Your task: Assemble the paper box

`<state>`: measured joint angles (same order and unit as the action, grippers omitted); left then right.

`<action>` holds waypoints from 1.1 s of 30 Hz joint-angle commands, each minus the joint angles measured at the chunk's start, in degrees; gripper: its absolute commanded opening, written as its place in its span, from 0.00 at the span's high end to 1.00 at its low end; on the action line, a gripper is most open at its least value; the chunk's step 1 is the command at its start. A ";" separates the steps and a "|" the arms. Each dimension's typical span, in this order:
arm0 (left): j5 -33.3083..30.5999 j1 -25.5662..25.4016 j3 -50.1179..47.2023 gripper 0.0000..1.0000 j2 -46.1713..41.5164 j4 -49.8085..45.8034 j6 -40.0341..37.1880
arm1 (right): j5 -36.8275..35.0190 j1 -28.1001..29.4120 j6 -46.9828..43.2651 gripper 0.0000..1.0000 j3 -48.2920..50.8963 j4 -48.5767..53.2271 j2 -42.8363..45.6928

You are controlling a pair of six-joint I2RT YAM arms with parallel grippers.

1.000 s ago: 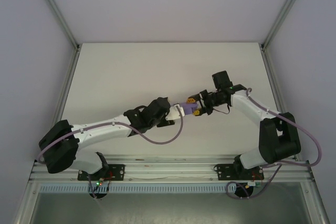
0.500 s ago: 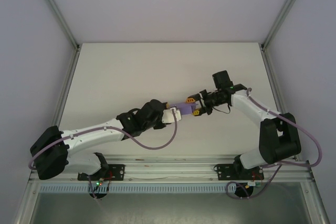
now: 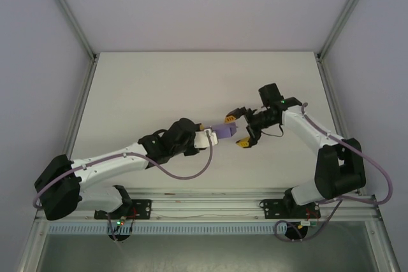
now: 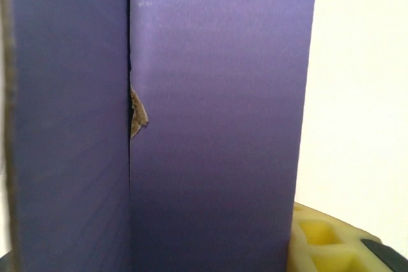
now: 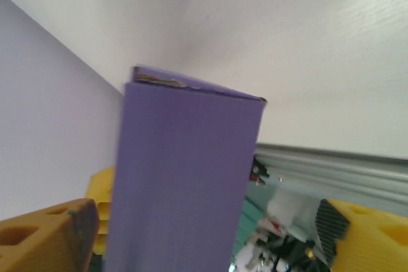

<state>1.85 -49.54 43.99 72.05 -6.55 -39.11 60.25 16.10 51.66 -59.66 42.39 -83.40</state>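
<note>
Box (image 3: 221,131): lavender carton, folded, held above mid-surface (image 3: 159,87), clamped in left fingers (image 3: 205,138). Right fingers (image 3: 243,144): spread wide, flanking box's free end. Step: likely end closing or checking. Next: re-approach squarely, press lightly.

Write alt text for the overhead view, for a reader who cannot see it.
A small purple paper box is held at one end by the left gripper above a white table. The right gripper faces it, jaws open either side of the box's other end.
</note>
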 commanded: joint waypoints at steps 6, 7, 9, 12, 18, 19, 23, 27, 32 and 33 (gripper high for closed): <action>9.16 2.78 6.18 0.72 1.70 -15.78 1.77 | -36.32 -5.46 -31.93 0.00 -9.81 3.13 9.04; 10.52 3.06 7.35 0.71 2.36 -17.80 2.74 | -36.83 -5.46 -36.59 0.00 -8.61 0.28 11.31; 14.31 3.37 9.46 0.70 3.52 -21.72 4.15 | -36.63 -5.46 -43.21 0.00 -2.81 -8.97 16.42; 15.71 3.68 10.13 0.69 4.78 -22.80 6.24 | -33.89 -5.47 -49.35 0.00 6.85 -23.29 21.75; 16.76 4.79 16.22 0.71 11.53 -31.18 7.83 | -16.67 -4.40 -72.66 0.02 6.77 -14.98 21.25; 17.36 5.25 17.20 0.71 12.94 -32.41 7.88 | -15.59 -3.81 -74.90 0.02 6.15 -13.00 20.77; 20.81 6.67 20.60 0.71 18.01 -35.62 7.02 | -12.98 -0.28 -83.02 0.05 4.43 -7.58 18.62; 21.29 6.99 22.62 0.72 21.20 -36.97 5.74 | -14.72 2.64 -87.14 0.05 3.22 -4.09 17.08; 22.67 7.64 23.46 0.72 23.25 -36.70 4.93 | -19.01 5.72 -88.33 0.15 2.50 -2.32 12.85; 22.83 7.77 23.66 0.72 23.54 -36.61 4.77 | -19.49 6.20 -88.56 0.19 2.29 -2.27 12.20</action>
<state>22.13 -42.37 66.96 93.69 -40.45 -33.06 43.44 21.12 -33.89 -55.51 37.04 -69.58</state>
